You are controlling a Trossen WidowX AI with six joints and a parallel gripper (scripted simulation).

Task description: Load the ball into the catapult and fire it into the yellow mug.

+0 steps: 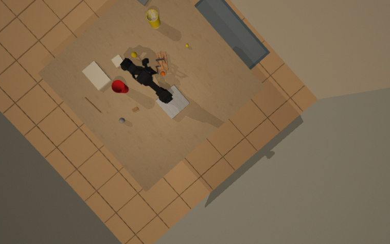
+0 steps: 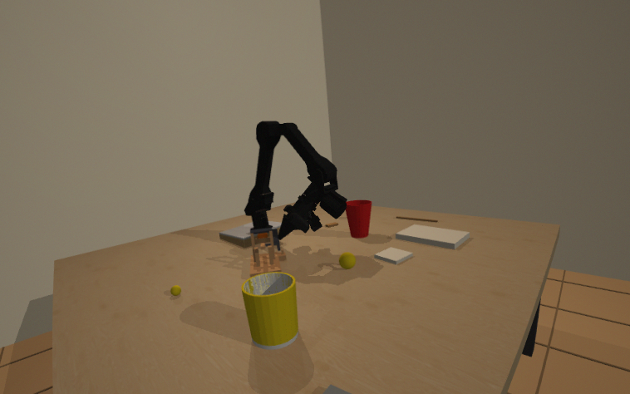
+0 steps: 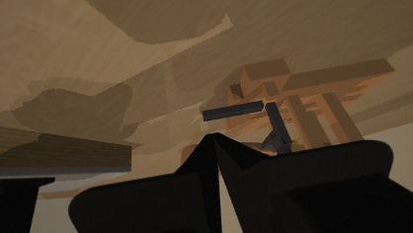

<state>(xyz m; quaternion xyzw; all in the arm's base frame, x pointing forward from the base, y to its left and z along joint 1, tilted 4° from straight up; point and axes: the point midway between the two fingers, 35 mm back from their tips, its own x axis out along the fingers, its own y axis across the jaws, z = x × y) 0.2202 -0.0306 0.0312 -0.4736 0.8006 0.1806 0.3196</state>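
The wooden catapult (image 1: 162,55) (image 2: 264,268) (image 3: 341,78) stands on the table with dark bars on its frame and side. An orange ball (image 1: 162,73) sits at the catapult's end nearest the arm's base; it is partly visible behind the frame in the exterior view and hidden by the fingers in the wrist view. The yellow mug (image 1: 154,23) (image 2: 272,317) stands upright beyond the catapult's other end. My gripper (image 1: 156,72) (image 2: 281,237) (image 3: 212,139) is shut and empty. Its tips are low beside the catapult, close to the dark side bar (image 3: 232,111); I cannot tell whether they touch.
A yellow ball (image 1: 134,54) (image 2: 346,260) and a small white block (image 1: 117,61) (image 2: 394,254) lie beside the arm. A red cup (image 1: 118,86) (image 2: 358,219) and larger white block (image 1: 96,75) (image 2: 432,236) are farther out. A smaller yellow ball (image 1: 187,45) (image 2: 175,290) lies across the catapult.
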